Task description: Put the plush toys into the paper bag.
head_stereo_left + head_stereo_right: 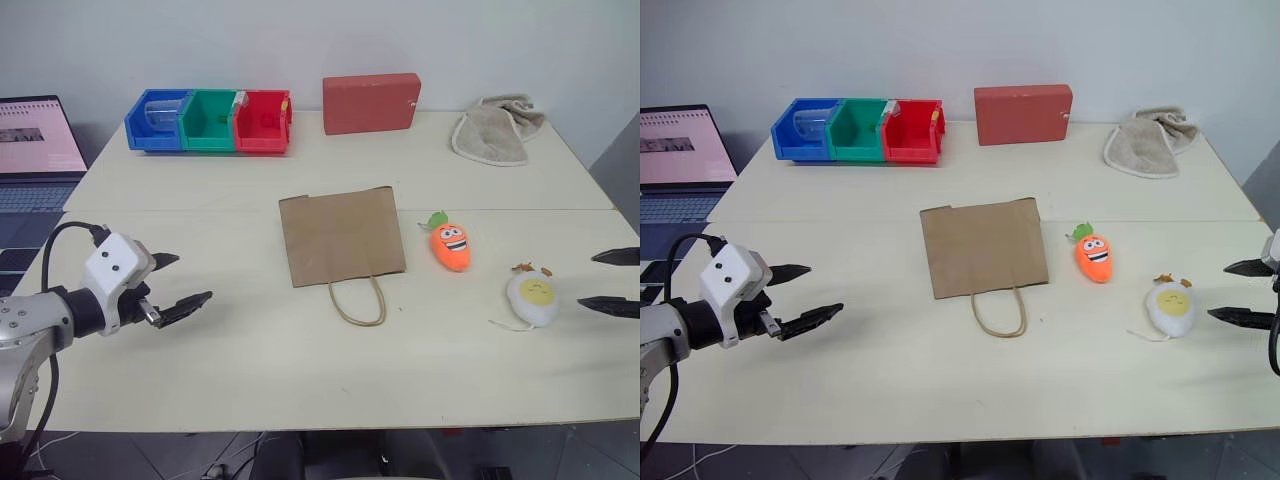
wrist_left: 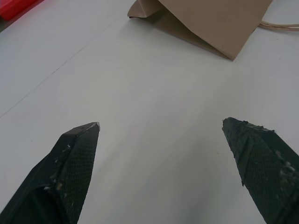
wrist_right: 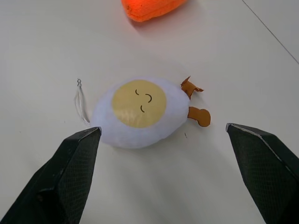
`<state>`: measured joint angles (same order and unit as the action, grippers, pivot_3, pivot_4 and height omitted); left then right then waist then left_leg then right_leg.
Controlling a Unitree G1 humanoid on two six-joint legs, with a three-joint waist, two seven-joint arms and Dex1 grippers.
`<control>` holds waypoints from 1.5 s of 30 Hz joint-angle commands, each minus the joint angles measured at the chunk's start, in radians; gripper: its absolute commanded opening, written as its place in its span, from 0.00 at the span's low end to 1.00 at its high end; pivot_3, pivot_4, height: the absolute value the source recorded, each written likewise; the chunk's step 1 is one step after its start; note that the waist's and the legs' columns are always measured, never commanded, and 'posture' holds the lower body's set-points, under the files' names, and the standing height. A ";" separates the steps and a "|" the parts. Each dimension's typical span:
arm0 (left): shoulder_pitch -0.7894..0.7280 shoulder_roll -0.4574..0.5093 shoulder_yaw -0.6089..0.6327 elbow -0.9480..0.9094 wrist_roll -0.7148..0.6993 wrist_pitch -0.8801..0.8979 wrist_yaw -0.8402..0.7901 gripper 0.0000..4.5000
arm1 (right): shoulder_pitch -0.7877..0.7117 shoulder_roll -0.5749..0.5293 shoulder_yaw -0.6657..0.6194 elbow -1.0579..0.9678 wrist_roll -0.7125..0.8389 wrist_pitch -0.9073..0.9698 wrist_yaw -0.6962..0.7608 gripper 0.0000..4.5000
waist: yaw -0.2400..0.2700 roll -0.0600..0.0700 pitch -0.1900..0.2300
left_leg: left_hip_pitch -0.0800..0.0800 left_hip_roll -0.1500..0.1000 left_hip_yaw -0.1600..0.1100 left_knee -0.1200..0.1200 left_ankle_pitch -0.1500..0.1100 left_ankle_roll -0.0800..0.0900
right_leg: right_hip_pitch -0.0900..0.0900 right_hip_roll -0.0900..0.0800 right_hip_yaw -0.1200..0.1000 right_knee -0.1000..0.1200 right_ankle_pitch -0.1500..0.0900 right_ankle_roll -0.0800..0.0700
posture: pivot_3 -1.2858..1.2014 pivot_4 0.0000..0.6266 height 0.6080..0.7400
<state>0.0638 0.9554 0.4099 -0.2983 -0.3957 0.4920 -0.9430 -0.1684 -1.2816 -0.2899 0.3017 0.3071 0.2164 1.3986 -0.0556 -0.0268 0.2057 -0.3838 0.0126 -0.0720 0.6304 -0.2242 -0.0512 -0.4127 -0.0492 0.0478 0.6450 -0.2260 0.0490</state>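
Left eye view: two plush toys (image 1: 452,246), one paper bag (image 1: 340,238).

Table (image 1: 250,370): paper bag (image 1: 340,238), plush toys (image 1: 451,246).

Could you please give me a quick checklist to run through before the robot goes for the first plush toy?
1. Right gripper open: ok.
2. Egg toy lined up between the right gripper's fingers, not touched: ok.
3. Carrot toy free on the table, beside the bag: ok.
4. Paper bag open to receive toys: not ok, it lies flat.
5. Left gripper open, facing the bag: ok.
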 commanded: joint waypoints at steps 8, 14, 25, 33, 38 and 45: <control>0.034 -0.007 0.028 -0.037 -0.007 -0.010 0.000 1.00 | -0.038 -0.008 -0.003 0.025 -0.009 -0.022 0.006 0.99 | -0.001 0.000 0.000 | 0.000 0.000 0.000 0.000 0.000 0.000 | 0.000 0.000 0.000 0.000 0.000 0.000 | 0.52 0.24 1.00; 0.031 -0.034 0.047 -0.020 -0.016 -0.025 0.022 1.00 | -0.068 0.004 0.014 0.060 -0.020 -0.052 -0.006 0.99 | 0.000 0.000 0.000 | 0.000 0.000 0.000 0.000 0.000 0.000 | 0.000 0.000 0.000 0.000 0.000 0.000 | 0.52 0.24 1.00; 0.073 -0.075 0.081 -0.047 -0.022 -0.073 0.037 1.00 | -0.087 0.019 0.018 0.069 -0.015 -0.062 -0.015 0.99 | -0.001 0.000 0.000 | 0.001 0.000 0.000 0.000 0.000 0.000 | 0.000 0.000 0.000 0.001 0.000 0.001 | 0.52 0.24 1.00; 0.089 -0.080 0.069 -0.042 -0.025 -0.105 0.033 1.00 | -0.100 0.029 0.008 0.055 -0.007 -0.065 -0.033 0.99 | -0.001 0.000 0.000 | 0.001 0.000 0.000 0.000 0.000 0.000 | 0.000 0.000 0.000 0.000 0.000 0.000 | 0.52 0.24 1.00; 0.097 -0.084 -0.017 -0.134 -0.019 -0.097 0.027 1.00 | -0.094 0.057 -0.020 -0.035 0.029 -0.044 -0.062 0.99 | 0.000 0.000 0.000 | 0.001 0.000 0.000 0.000 0.000 0.000 | 0.001 0.000 0.000 0.001 0.000 0.001 | 0.52 0.24 1.00; 0.038 -0.080 -0.252 -0.230 0.042 -0.121 0.006 1.00 | 0.063 0.105 -0.111 -0.382 0.129 0.100 -0.096 0.99 | 0.009 0.000 0.000 | 0.001 0.000 -0.001 0.000 0.000 0.000 | 0.001 0.000 0.000 0.001 0.001 0.001 | 0.52 0.24 1.00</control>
<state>0.1272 0.8772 0.1756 -0.4927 -0.3631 0.3850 -0.9455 -0.1153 -1.1757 -0.3493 -0.0003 0.3965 0.2846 1.3120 -0.0469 -0.0267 0.2056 -0.3831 0.0125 -0.0731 0.6305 -0.2242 -0.0511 -0.4116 -0.0487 0.0479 0.6458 -0.2253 0.0500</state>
